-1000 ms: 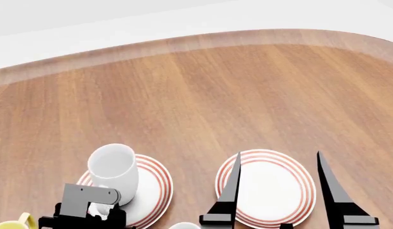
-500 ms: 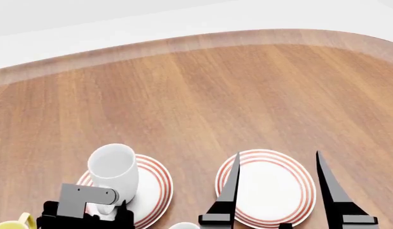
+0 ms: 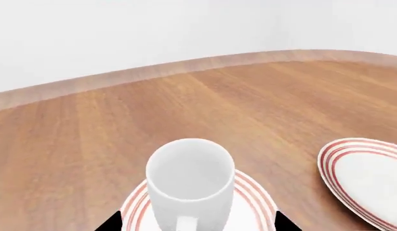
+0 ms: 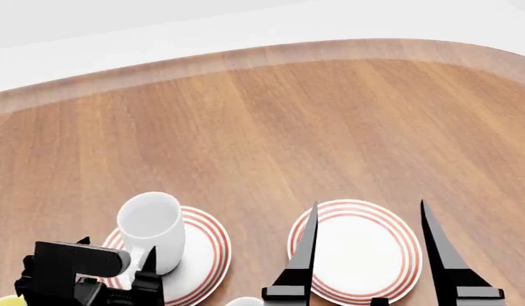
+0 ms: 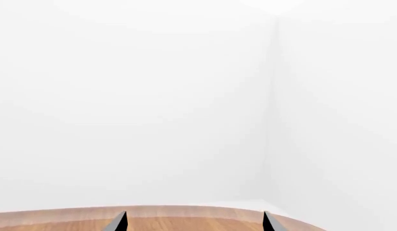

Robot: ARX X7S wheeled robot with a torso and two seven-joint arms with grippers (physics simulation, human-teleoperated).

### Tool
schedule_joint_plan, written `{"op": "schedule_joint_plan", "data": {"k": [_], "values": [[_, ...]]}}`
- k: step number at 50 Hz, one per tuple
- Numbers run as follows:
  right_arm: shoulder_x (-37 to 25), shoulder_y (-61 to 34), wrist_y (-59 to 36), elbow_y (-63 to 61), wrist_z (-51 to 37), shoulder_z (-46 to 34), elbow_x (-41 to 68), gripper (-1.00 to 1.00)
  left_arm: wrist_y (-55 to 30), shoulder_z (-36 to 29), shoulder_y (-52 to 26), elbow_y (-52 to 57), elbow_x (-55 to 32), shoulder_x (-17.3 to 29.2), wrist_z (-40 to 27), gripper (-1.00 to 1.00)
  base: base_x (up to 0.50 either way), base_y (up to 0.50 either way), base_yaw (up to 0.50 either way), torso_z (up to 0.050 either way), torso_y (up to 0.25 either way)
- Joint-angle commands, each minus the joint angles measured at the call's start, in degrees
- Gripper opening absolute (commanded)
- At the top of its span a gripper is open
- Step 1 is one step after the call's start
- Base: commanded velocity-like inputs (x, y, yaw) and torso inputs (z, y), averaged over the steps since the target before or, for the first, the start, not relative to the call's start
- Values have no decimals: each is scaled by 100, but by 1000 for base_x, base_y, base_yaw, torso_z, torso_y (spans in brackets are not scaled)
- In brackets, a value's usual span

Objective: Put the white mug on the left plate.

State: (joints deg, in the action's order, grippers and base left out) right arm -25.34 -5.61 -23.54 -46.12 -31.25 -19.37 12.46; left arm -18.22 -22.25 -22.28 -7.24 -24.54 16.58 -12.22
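The white mug (image 4: 152, 228) stands upright on the left plate (image 4: 203, 252), on its left part. In the left wrist view the mug (image 3: 189, 183) is centred on the plate (image 3: 253, 197), its handle facing the camera. My left gripper (image 4: 116, 255) is open and empty, just in front of the mug, with its fingertips apart on either side of the handle (image 3: 197, 224). My right gripper (image 4: 369, 207) is open and empty, and hangs over the right plate (image 4: 356, 255).
The right plate also shows in the left wrist view (image 3: 365, 178). A bit of a yellow mug (image 4: 2, 301) shows at the front left corner. Another mug's rim (image 4: 245, 301) peeks in at the bottom edge. The wooden table (image 4: 262, 127) curves away behind.
My left gripper has drawn back from the mug, toward me and to the left. The mug has stayed on the left plate. The right arm has barely moved.
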Motion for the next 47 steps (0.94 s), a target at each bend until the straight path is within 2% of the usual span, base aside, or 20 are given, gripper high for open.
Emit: {"op": "schedule_joint_plan", "data": {"k": [1,10,16,18,21,27,28,32,47], "values": [[-14,-18,-41,-61,-25,-17,2,100,-431,209,511,1797,-442,435,-199,100,0,0,0,0,0],[-30,-2,-29,-45,-39,-15,1,100,-566,531,905,3153,-909,712,-430,100,0,0,0,0,0],[-23,-39,-80,-40,-45,-59,-10,100,-616,696,1052,3701,-1116,845,-570,100,0,0,0,0,0],[-23,-38,-68,-24,-44,-61,-10,100,-309,654,1191,3561,-955,800,-434,100,0,0,0,0,0],[-21,-49,-96,-20,-50,-78,-13,100,-665,761,1104,4125,-1242,959,-653,100,0,0,0,0,0],[-51,-14,-68,-10,-60,-44,0,100,-733,877,1203,4403,-1354,1088,-761,100,0,0,0,0,0],[-50,-19,-78,-14,-65,-47,-2,100,-515,821,1333,4291,-1194,1056,-649,100,0,0,0,0,0],[-30,-35,-28,26,-42,-54,33,100,-898,1017,1162,4606,-1573,1198,-894,100,0,0,0,0,0],[-20,-81,-34,92,-37,-145,-2,100,-834,1245,1369,5058,-1760,1425,-959,100,0,0,0,0,0]]}}
